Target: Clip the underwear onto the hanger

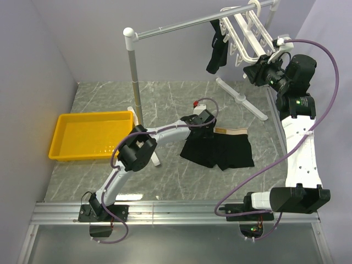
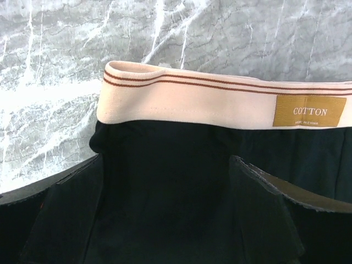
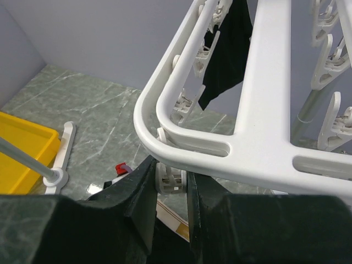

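Note:
The underwear point(image 1: 223, 151), black with a tan waistband point(image 2: 192, 102), lies flat on the marble table. My left gripper point(image 1: 201, 122) is low over its left upper corner, open. In the left wrist view both dark fingers straddle black cloth just below the band, around point(image 2: 168, 165). The white hanger point(image 1: 247, 33) hangs from the grey rail at the upper right. My right gripper point(image 1: 257, 71) is raised to the hanger's near corner and is shut on a small white clip point(image 3: 172, 179) dangling under the frame point(image 3: 264, 110).
A yellow tray point(image 1: 91, 135) sits at the left. The grey rail stand's post point(image 1: 132, 71) rises mid-table, and its white foot point(image 1: 242, 99) lies behind the underwear. A small all-black garment point(image 1: 216, 52) hangs from the hanger's left end.

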Tool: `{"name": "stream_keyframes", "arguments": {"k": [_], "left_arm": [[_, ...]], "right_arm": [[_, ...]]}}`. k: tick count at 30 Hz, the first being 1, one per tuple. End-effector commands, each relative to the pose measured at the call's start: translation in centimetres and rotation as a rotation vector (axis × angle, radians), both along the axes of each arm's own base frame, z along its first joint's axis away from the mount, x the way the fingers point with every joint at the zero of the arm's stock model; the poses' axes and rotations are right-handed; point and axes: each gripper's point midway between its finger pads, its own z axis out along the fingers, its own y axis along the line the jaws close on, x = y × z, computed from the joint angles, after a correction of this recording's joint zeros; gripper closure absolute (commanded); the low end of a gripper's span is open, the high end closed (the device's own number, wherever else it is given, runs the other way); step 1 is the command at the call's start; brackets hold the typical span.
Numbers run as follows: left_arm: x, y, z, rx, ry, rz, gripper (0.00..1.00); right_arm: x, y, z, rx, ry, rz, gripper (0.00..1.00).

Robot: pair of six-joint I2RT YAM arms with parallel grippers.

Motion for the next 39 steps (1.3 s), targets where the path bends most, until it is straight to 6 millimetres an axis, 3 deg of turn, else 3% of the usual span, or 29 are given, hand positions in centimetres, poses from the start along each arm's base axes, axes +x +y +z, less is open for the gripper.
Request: {"name": "stream_keyframes", "arguments": {"k": [1, 9, 12, 17, 20, 24, 29, 31, 32, 33, 35, 36, 37, 38, 39], "left_arm": [[-0.3, 0.2, -2.5, 0.037, 0.028, -0.022, 0.01], [2.0, -1.2, -0.7, 0.058, -0.078, -0.066, 0.01], [1.6, -0.5, -3.5, 0.125, -0.055, -0.079, 0.01], [0.8, 1.0, -6.3, 0.202, -0.007, -0.105, 0.03], [0.2, 1.0, -7.3, 0.219, 0.021, -0.161, 0.13], [-0.8, 1.2, -8.7, 0.241, 0.064, -0.203, 0.38], [-1.5, 1.5, -9.7, 0.278, 0.087, -0.246, 0.59], [-1.5, 1.2, -9.7, 0.276, 0.089, -0.268, 0.71], [-1.2, 0.9, -9.2, 0.264, 0.077, -0.269, 0.79], [-0.9, 0.4, -8.1, 0.239, 0.060, -0.277, 0.96], [-0.6, -0.1, -6.6, 0.193, 0.028, -0.286, 1.00], [0.8, -1.9, -2.6, 0.097, -0.075, -0.288, 1.00], [1.1, -2.5, -0.8, 0.062, -0.128, -0.316, 1.00], [0.9, -2.2, -0.4, 0.050, -0.155, -0.332, 1.00], [2.1, -3.8, 5.0, -0.047, -0.302, -0.350, 1.00]], "right_arm": [[-0.8, 0.2, 1.9, -0.012, -0.069, 0.004, 1.00], [-0.6, 0.3, 1.9, -0.005, -0.066, 0.007, 1.00], [-0.5, 0.2, 1.9, -0.010, -0.064, 0.004, 1.00], [-0.7, 0.1, 1.7, -0.025, -0.068, 0.001, 1.00], [-0.7, 0.1, 1.7, -0.023, -0.063, 0.001, 1.00], [-0.7, 0.0, 1.4, -0.022, -0.057, -0.001, 1.00], [-0.7, 0.0, 1.1, -0.023, -0.050, -0.002, 1.00], [-0.7, 0.0, 1.2, -0.020, -0.052, -0.001, 1.00], [-0.7, 0.1, 1.2, -0.019, -0.051, 0.002, 1.00], [-0.7, 0.1, 1.2, -0.019, -0.051, 0.004, 1.00], [-0.7, 0.1, 1.1, -0.019, -0.050, 0.002, 1.00], [-0.7, 0.1, 1.0, -0.018, -0.047, 0.002, 1.00], [-0.7, 0.1, 1.1, -0.017, -0.048, 0.002, 1.00], [-0.7, 0.1, 1.0, -0.014, -0.045, 0.003, 1.00], [-0.7, 0.2, 1.0, -0.008, -0.041, 0.009, 1.00]]}}
